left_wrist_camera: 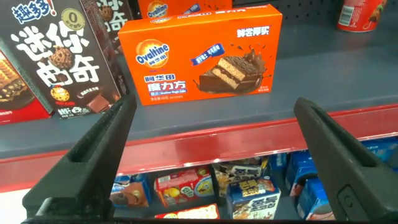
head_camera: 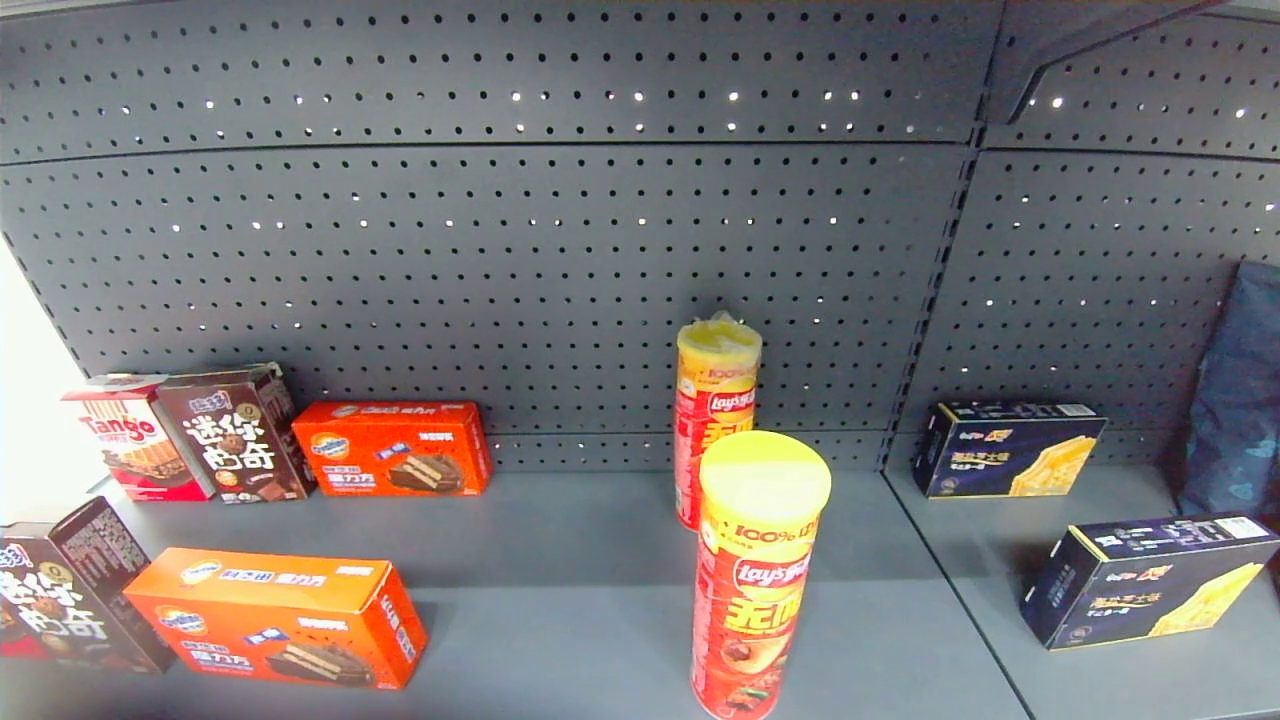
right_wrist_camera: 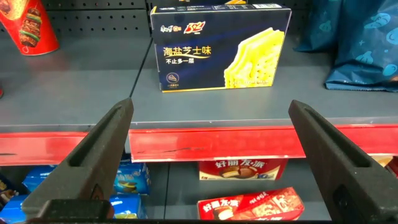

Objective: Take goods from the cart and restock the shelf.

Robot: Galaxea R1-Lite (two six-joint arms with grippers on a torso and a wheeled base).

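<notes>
- Left claw point(left_wrist_camera: 211, 155) spread wide, empty, facing shelf point(left_wrist_camera: 249, 134) red front edge; orange box point(left_wrist_camera: 199, 59) straight ahead, just behind edge.
- Right claw point(right_wrist_camera: 211, 162) wide, empty; navy box point(right_wrist_camera: 221, 46) ahead, bare strip before edge.
- Chip can point(right_wrist_camera: 28, 25) on left-claw side of navy box, open floor between.

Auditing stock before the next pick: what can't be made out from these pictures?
Head view: rear chip can, lower part mostly hidden by the front chip can.
Head view: blue bag, cut off by the right edge.
Left wrist view: lower-shelf boxes, tops hidden by the red shelf edge.
</notes>
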